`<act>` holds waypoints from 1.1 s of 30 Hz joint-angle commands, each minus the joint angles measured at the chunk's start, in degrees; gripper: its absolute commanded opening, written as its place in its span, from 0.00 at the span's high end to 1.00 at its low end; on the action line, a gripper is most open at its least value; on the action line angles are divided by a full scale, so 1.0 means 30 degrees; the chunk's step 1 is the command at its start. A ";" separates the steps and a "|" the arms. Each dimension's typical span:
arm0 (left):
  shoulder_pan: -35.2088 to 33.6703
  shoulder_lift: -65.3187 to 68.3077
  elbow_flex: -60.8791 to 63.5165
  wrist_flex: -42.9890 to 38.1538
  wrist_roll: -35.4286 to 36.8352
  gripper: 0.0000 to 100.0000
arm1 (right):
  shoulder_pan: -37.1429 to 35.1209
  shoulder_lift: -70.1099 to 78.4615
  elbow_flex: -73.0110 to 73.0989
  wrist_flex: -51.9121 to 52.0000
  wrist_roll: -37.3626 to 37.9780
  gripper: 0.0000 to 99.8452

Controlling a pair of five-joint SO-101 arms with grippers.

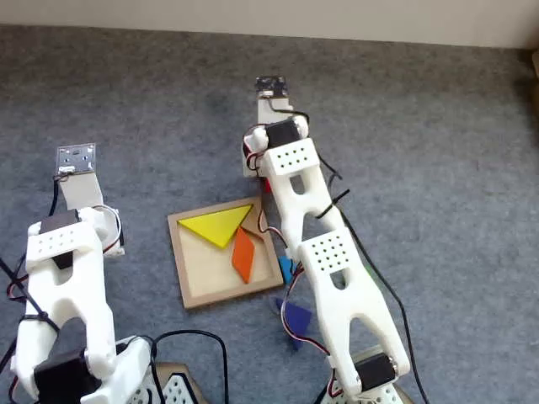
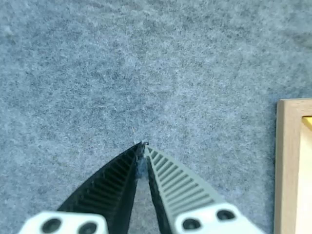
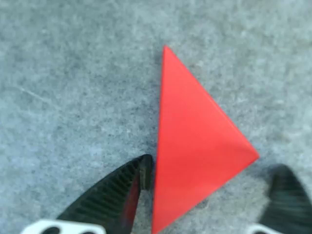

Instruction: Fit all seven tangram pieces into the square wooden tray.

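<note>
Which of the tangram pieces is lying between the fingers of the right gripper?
The red triangle, flat on the carpet inside the open right gripper. The yellow triangle and the orange piece lie in the tray instead.

No readable text, labels or numbers anywhere

White perforated arms [image 1: 293,157], black servos [image 1: 285,132], dark cables [image 1: 226,370], ribbed left end effector [image 2: 142,146]

Hidden / cropped bits
Rt wrist view: red triangle [image 3: 195,141] lower corner cut by edge. High view: same triangle nearly all under rt arm [image 1: 307,210]; light-blue piece [image 1: 287,269] & dark-blue piece [image 1: 296,318] part-covered, shapes unclear. Left wrist view: tray [image 2: 287,165], yellow piece [image 2: 308,122] cropped at edge.
</note>
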 commanded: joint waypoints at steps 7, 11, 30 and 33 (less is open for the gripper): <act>-0.0249 -0.0044 -0.0044 -0.0147 -0.0205 0.99 | -0.0571 -0.0015 -0.0484 -0.0484 0.0615 0.75; -0.0249 -0.0044 -0.0044 -0.0147 -0.0205 0.99 | -0.0513 -0.0073 -0.0571 -0.0484 0.0586 0.75; -0.0249 -0.0044 -0.0044 -0.0147 -0.0205 0.99 | -0.0571 0.0571 -0.0454 -0.2740 0.0615 0.55; -0.0249 -0.0044 -0.0044 -0.0147 -0.0205 0.99 | -0.0806 0.1099 -0.0542 -0.2652 0.0615 0.55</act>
